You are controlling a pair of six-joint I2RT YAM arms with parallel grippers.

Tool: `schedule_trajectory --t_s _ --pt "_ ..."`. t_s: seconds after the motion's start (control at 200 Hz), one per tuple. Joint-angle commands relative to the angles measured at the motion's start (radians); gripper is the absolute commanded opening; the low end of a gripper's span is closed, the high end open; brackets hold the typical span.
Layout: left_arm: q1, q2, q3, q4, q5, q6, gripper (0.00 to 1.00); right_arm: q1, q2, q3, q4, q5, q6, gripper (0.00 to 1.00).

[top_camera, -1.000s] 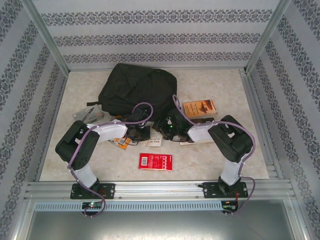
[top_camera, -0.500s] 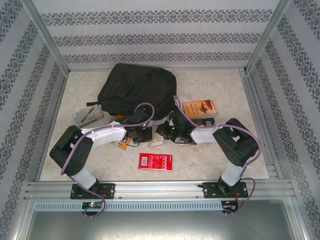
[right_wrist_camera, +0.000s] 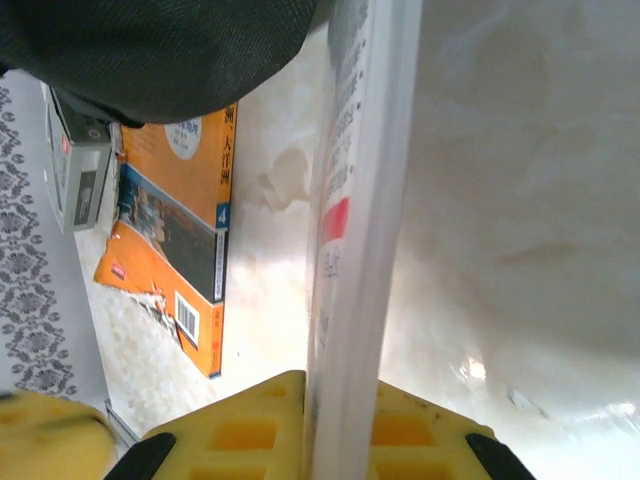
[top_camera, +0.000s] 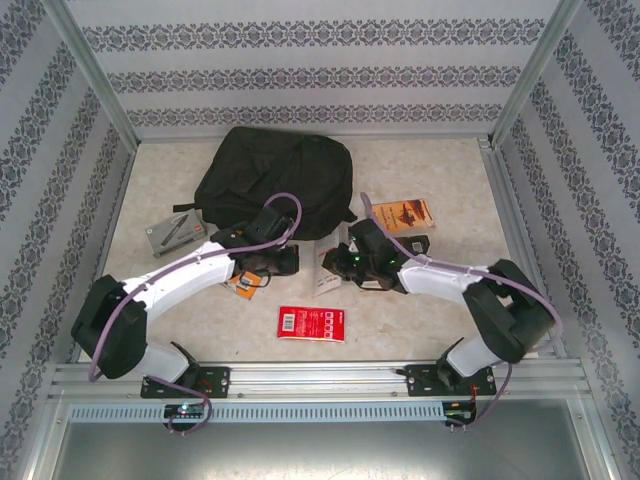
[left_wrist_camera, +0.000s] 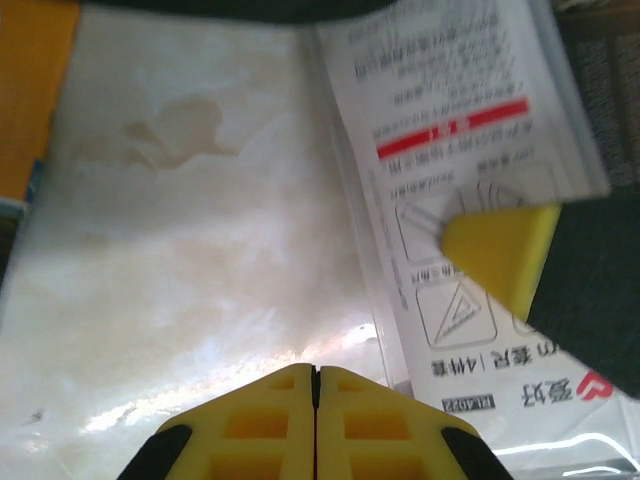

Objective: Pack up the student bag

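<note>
The student bag (top_camera: 275, 180) is a black backpack lying at the back of the table, and its dark edge also crosses the top of the right wrist view (right_wrist_camera: 150, 50). My right gripper (top_camera: 342, 262) (right_wrist_camera: 340, 385) is shut on a white stationery packet (top_camera: 325, 270) (right_wrist_camera: 355, 230), which stands on edge between the pads. My left gripper (top_camera: 278, 260) (left_wrist_camera: 315, 372) is shut with nothing in it, just left of that packet (left_wrist_camera: 450, 250) and close to the bag's front edge. A yellow finger of the right gripper (left_wrist_camera: 500, 255) lies against the packet.
A red pack (top_camera: 312, 323) lies near the front centre. An orange book (top_camera: 400, 214) sits to the right of the bag. A grey box (top_camera: 172, 232) (right_wrist_camera: 80, 170) sits to its left. Another orange book (top_camera: 240, 283) (right_wrist_camera: 170, 240) lies under the left arm.
My right gripper has shut on the white packet and tipped it onto its edge. Both arms have lifted their grippers, with the elbows swung outward to the sides.
</note>
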Motion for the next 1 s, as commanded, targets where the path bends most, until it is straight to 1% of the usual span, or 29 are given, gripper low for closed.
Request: schedule_trajectory --t_s 0.0,0.08,0.155,0.25,0.33,0.47,0.585,0.665,0.749,0.879,0.994 --pt "-0.009 -0.034 0.087 -0.104 -0.070 0.091 0.10 -0.005 -0.119 -0.025 -0.101 0.063 -0.075 0.12" --pt "-0.007 -0.019 0.144 -0.123 -0.089 0.121 0.16 -0.006 -0.199 -0.038 -0.189 0.105 -0.102 0.12" --pt "-0.007 0.017 0.214 -0.140 -0.108 0.152 0.27 -0.005 -0.280 -0.038 -0.291 0.173 -0.139 0.11" --pt "-0.007 0.093 0.325 -0.157 -0.128 0.186 0.44 -0.017 -0.384 -0.034 -0.417 0.273 -0.177 0.10" --pt "-0.007 0.173 0.427 -0.162 -0.131 0.209 0.54 -0.050 -0.456 -0.040 -0.479 0.321 -0.201 0.10" --pt "-0.007 0.350 0.635 -0.201 -0.149 0.241 0.67 -0.162 -0.556 -0.045 -0.543 0.322 -0.248 0.10" --pt "-0.011 0.480 0.812 -0.242 -0.187 0.259 0.78 -0.253 -0.594 -0.053 -0.566 0.272 -0.274 0.10" --pt "-0.014 0.559 0.916 -0.266 -0.212 0.269 0.81 -0.294 -0.609 -0.064 -0.565 0.242 -0.281 0.11" --pt "-0.020 0.639 1.019 -0.301 -0.239 0.277 0.81 -0.320 -0.617 -0.081 -0.555 0.222 -0.284 0.11" --pt "-0.029 0.747 1.143 -0.342 -0.266 0.291 0.78 -0.352 -0.618 -0.113 -0.523 0.184 -0.275 0.12" --pt "-0.031 0.812 1.203 -0.355 -0.284 0.297 0.77 -0.376 -0.615 -0.134 -0.501 0.153 -0.271 0.12"
